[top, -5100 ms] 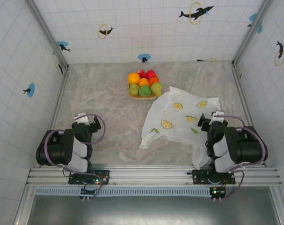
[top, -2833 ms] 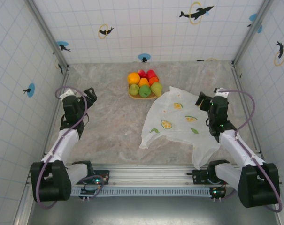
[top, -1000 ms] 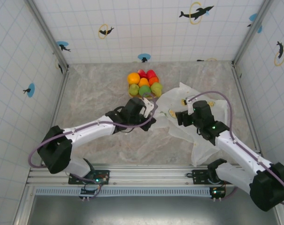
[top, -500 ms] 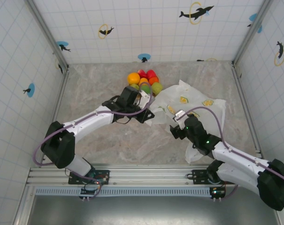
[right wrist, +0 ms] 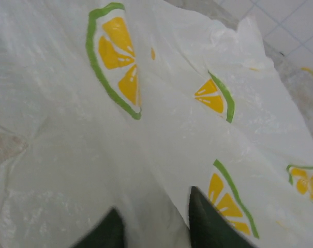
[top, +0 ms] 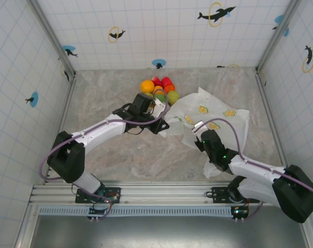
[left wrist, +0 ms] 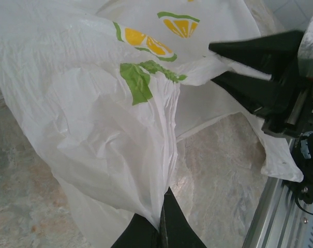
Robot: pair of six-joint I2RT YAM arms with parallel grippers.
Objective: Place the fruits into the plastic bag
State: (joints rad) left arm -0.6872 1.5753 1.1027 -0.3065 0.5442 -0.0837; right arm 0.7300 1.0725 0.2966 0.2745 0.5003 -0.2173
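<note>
Fruits [top: 157,89] lie piled just beside the plastic bag [top: 213,101], at its far left edge. Left gripper [left wrist: 159,222] pinches bag film tight; right gripper [right wrist: 153,212] straddles bag film, fingers narrowly apart.

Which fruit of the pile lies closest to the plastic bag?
The yellow-green fruit at the pile's near right corner: it lies beside the edge of the plastic bag; the other fruits sit farther off.

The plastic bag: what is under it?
Under the plastic bag the marbled table shows where the left fingers pinch and raise its edge. Deeper in, the crumpled folds hide whatever lies beneath.
</note>
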